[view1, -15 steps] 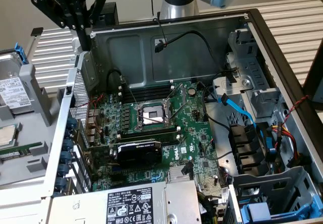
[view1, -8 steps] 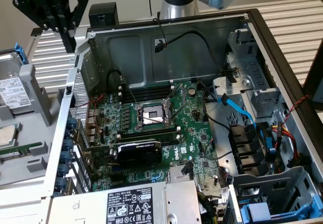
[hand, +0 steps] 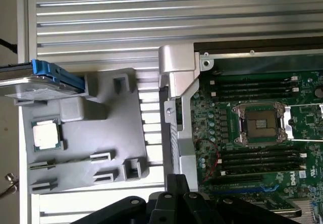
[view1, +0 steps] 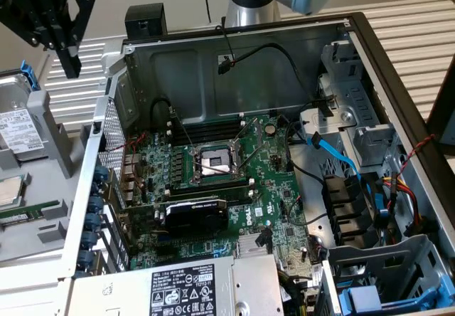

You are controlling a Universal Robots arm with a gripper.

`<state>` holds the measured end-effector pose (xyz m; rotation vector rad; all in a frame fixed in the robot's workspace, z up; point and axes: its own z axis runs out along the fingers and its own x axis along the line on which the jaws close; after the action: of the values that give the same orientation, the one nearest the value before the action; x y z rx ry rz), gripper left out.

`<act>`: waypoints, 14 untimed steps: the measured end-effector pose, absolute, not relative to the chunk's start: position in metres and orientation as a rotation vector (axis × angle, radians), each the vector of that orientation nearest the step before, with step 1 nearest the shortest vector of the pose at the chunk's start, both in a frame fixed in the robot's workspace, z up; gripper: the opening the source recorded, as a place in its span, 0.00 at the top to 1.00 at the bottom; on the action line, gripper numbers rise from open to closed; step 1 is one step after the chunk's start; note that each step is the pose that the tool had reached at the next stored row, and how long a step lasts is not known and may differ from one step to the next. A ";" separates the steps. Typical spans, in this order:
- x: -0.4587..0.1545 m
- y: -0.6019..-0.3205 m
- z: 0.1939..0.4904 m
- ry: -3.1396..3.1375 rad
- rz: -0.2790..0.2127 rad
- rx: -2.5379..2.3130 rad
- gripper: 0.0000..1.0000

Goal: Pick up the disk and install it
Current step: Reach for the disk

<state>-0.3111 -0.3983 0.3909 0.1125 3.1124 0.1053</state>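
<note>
The disk (view1: 13,127) is a silver drive with a white label in a blue carrier (view1: 28,75). It stands on edge in a grey holder (view1: 43,188) at the exterior view's left, outside the open computer case (view1: 234,152). My black gripper (view1: 71,70) hangs shut and empty above the holder's far end, just right of the disk and clear of it. In the wrist view the disk (hand: 25,82) with its blue carrier (hand: 55,76) lies well away from my gripper (hand: 176,183), which hovers over the gap between the holder (hand: 101,133) and the case wall.
A square CPU chip (hand: 47,134) lies in the holder near the disk. The case holds a motherboard (view1: 213,181), a graphics card (view1: 195,213), a power supply (view1: 192,287), loose cables and drive bays (view1: 348,209) at the exterior view's right, with a blue carrier (view1: 370,298) below.
</note>
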 end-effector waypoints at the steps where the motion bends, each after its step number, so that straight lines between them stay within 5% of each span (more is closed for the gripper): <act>1: -0.312 -0.396 0.391 3.112 0.105 0.111 0.89; 14: -0.323 -0.375 0.389 3.111 0.092 0.101 0.89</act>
<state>-0.3233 -0.3750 0.3892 0.1006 3.1114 0.0925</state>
